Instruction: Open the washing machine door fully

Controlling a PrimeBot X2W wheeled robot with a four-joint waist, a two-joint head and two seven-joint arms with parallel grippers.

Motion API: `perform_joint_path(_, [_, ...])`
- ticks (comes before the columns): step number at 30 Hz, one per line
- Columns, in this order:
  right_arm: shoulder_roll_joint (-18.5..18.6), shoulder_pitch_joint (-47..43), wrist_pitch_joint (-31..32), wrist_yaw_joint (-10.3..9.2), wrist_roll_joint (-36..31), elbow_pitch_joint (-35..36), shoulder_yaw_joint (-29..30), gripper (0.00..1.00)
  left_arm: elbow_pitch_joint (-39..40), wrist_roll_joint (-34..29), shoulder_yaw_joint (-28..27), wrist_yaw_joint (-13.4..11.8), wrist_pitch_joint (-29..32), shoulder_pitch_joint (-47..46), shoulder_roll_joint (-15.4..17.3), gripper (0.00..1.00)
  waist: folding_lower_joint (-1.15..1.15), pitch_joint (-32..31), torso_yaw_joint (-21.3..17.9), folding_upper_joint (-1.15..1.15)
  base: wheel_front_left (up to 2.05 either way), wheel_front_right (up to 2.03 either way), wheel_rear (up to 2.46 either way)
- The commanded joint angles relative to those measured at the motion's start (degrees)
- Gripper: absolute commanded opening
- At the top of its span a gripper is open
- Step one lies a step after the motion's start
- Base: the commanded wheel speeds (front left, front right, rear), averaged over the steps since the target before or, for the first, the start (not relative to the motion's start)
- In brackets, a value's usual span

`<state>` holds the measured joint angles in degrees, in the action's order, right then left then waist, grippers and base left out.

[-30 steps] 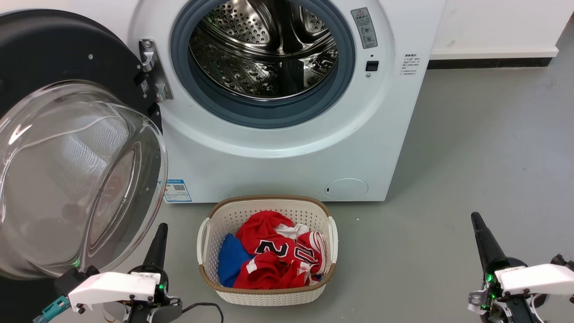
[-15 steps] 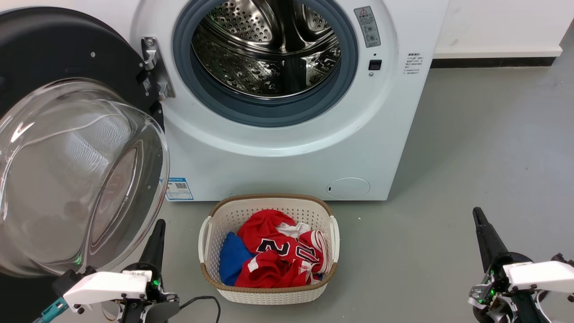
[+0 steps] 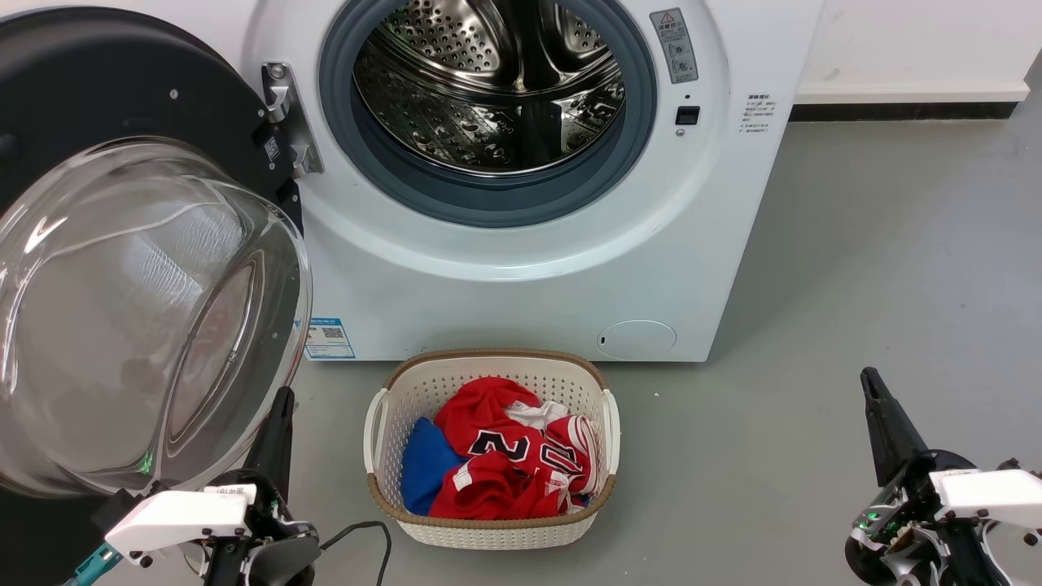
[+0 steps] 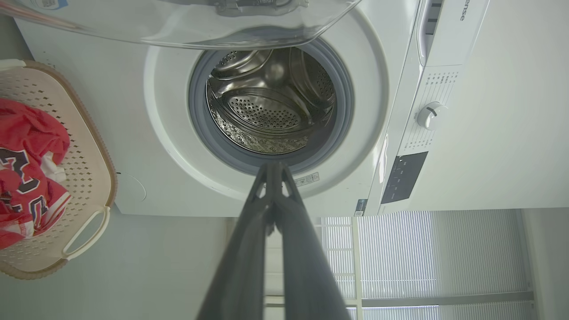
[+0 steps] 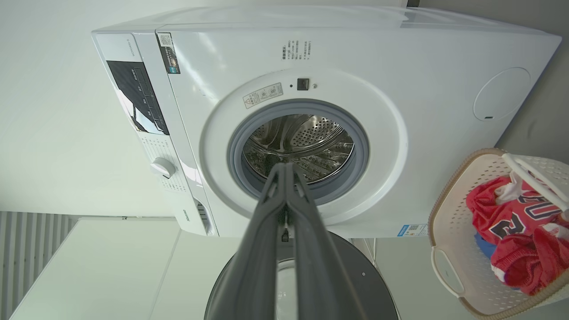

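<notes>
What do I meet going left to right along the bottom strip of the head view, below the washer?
Dark-fingered left gripper → white perforated plastic laundry basket holding red and blue clothes → dark-fingered right gripper.

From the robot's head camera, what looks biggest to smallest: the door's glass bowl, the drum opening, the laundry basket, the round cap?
1. Glass bowl, though it is nearest the camera.
2. Drum opening, partly cut off at the top edge.
3. Laundry basket.
4. Round cap.
</notes>
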<state>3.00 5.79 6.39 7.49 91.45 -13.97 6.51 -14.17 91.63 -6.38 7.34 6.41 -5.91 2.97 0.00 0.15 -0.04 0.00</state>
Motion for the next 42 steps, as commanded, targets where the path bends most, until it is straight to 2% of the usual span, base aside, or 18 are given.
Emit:
perform_joint_path(1, [-0.2, 0.8, 0.3, 0.00, 1.0, -0.1, 0.1, 0.00, 0.2, 0.8, -0.4, 0.3, 0.3, -0.6, -0.2, 0.00, 0.00, 0.0, 0.0, 0.00, 0.00, 0.00, 0.00])
perform_joint_path(42, [-0.2, 0.7, 0.3, 0.00, 1.1, -0.1, 0.1, 0.00, 0.2, 0.8, -0.4, 0.3, 0.3, -0.5, -0.2, 0.00, 0.00, 0.0, 0.0, 0.00, 0.00, 0.00, 0.00])
